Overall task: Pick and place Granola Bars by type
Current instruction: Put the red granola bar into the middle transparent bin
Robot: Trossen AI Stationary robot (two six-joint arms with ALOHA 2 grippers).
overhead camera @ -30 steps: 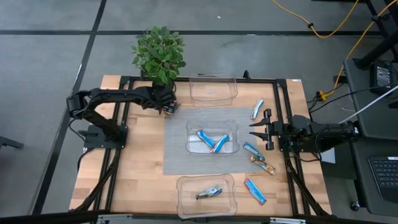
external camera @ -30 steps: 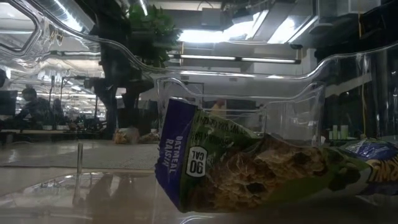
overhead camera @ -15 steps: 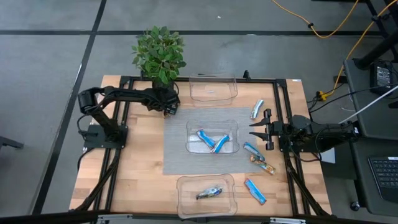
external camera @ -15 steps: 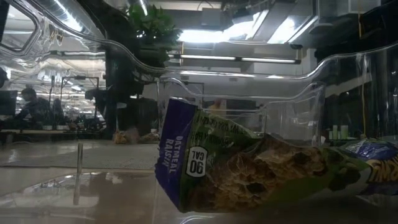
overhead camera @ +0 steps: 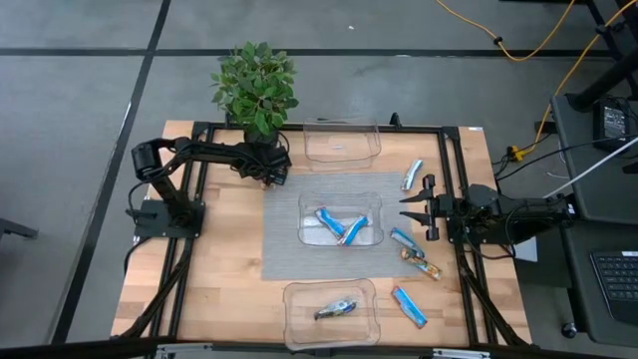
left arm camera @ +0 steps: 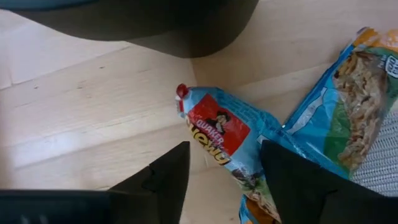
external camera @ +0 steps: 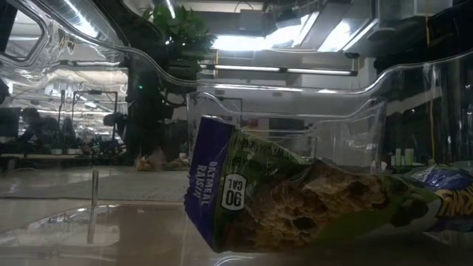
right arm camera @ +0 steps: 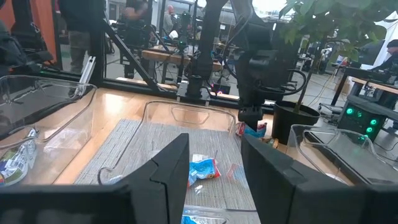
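The Granola Bars lie scattered. Two light blue bars [left arm camera: 230,134] rest on the bench [overhead camera: 214,264] beside the potted plant [overhead camera: 256,85] at the far left. The left gripper [left arm camera: 221,174] hangs low over one of them, its fingers [left arm camera: 165,177] spread to either side of the wrapper, not pinching it. Two bright blue bars [overhead camera: 339,226] sit in the middle clear bin [overhead camera: 340,199], and one bar [overhead camera: 334,309] lies in the near bin [overhead camera: 329,334]. The far bin [overhead camera: 342,152] sits beside the plant. Four more bars [overhead camera: 412,174] lie loose on the right side of the bench. The right gripper [overhead camera: 404,207] waits just right of the middle bin, fingers parted and holding nothing.
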